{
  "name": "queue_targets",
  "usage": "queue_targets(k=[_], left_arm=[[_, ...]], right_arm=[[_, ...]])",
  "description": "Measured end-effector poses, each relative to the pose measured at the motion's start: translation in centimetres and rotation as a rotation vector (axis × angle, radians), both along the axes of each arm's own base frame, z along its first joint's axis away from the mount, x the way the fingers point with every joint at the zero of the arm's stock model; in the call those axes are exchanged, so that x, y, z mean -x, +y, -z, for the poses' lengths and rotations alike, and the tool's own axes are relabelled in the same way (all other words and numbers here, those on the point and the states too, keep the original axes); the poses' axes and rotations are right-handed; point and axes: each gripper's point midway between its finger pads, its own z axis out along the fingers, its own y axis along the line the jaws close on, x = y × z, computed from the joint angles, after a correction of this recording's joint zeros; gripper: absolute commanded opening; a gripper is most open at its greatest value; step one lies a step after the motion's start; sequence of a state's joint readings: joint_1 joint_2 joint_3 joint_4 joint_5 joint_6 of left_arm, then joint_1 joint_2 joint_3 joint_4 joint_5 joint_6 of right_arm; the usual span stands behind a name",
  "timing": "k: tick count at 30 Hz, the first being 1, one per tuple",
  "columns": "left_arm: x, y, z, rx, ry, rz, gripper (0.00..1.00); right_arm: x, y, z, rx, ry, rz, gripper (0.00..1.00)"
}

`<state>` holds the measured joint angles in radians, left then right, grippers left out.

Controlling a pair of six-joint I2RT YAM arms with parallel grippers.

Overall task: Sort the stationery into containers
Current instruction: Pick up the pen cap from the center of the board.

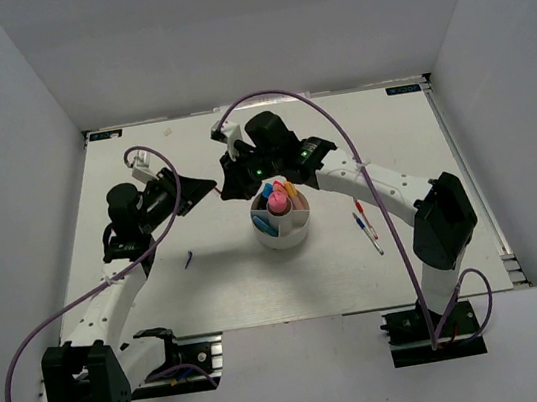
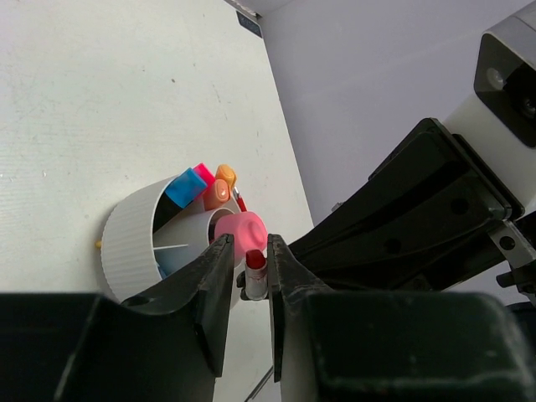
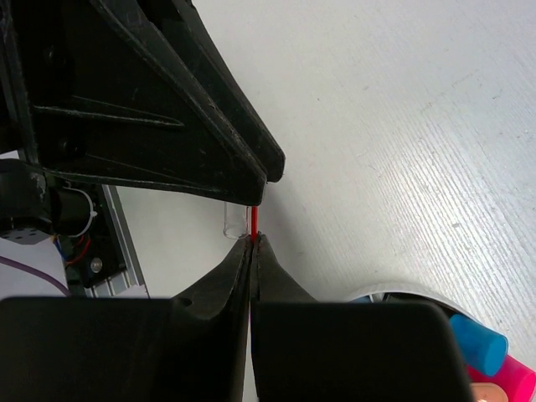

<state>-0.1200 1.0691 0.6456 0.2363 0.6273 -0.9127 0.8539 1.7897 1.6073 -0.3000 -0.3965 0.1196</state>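
The round white cup stands mid-table with pink, blue and orange highlighters upright in it; it also shows in the left wrist view. Just left of and behind the cup my two grippers meet. My left gripper is closing on the end of a thin red pen, which has a red tip and a clear barrel. My right gripper is shut on the thin red part of the same pen, tip to tip with the left fingers.
A red pen and a blue pen lie on the table right of the cup. A small blue piece lies left of the cup. White walls close in the table on three sides.
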Motion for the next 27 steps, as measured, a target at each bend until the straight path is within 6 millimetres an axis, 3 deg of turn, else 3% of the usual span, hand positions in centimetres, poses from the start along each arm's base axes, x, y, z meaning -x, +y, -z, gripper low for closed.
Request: queue_targets(k=[14,18,24,25,27], left_arm=[[0.28,-0.13,0.25,-0.005,0.006,0.016,0.32],[0.75,-0.28,0.61,-0.01,0.011,0.035,0.26],[1.0,-0.39,0.8,-0.01,0.014,0.048,0.08],[1.0,-0.39,0.8,-0.01,0.014,0.048,0.06],[0.99,-0.37,0.85,-0.011,0.016,0.046,0.0]], right_arm=[[-0.22,-0.08,0.18,0.011,-0.042,-0.021,0.0],[-0.17,-0.27,0.49,0.026,-0.052,-0.031,0.0],[0.0,-0.36,0.69,0.035,-0.054,-0.039,0.0],[0.01,-0.37,0.7,0.036,-0.054,-0.04,0.24],[0.01,-0.38,0.72,0.037,-0.058,-0.044,0.39]])
